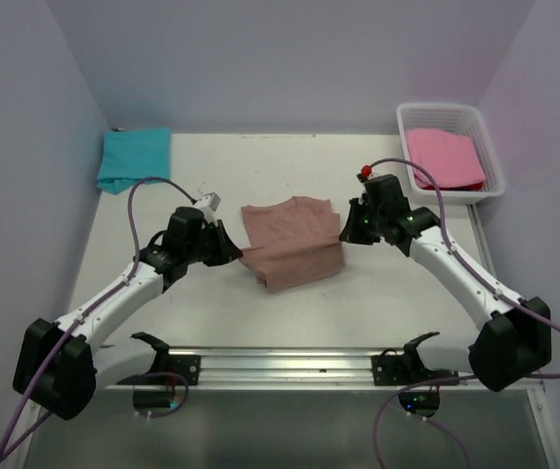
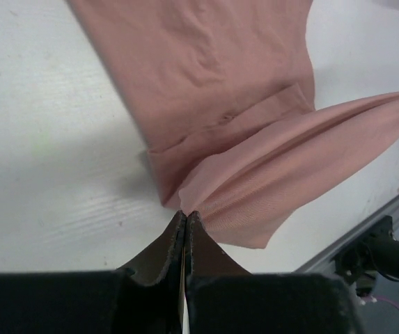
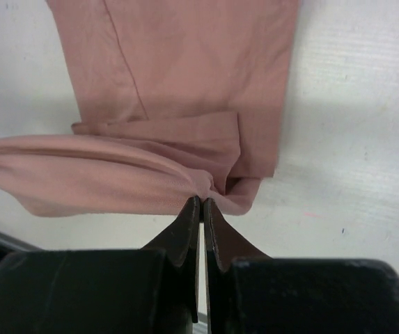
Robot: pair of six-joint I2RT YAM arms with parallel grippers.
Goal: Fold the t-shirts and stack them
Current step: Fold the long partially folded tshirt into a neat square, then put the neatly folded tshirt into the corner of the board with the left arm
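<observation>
Left arm: reaches forward and inward from its base, forearm low over the table (image 1: 260,318), wrist turned toward the middle.
Left gripper (image 2: 186,214): clenched, its fingertips pinching a corner of the salmon-brown t-shirt (image 1: 291,242) at the cloth's left edge.
Right arm: reaches forward and inward from the opposite side, mirroring the left, wrist turned toward the middle.
Right gripper (image 3: 202,202): clenched, pinching a bunched corner of the same shirt at its right edge.
Shirt, place: between the two grippers, touching both; most of it lies flat on the table just beyond the fingertips.
Shirt, axis: the held fold is drawn taut from one gripper to the other, so its long axis runs side to side across the table; the flat part extends away from both grippers, slightly skewed.
Shirt, look: soft, matte, dusty salmon-brown, partly folded; a hem and a seam line show; cloth gathers in fine creases at each pinch.
Teal t-shirt (image 1: 135,158): folded, well beyond the left gripper, to its left.
Pink t-shirt (image 1: 444,156): folded inside a white basket (image 1: 405,125), beyond the right gripper, to its right.
</observation>
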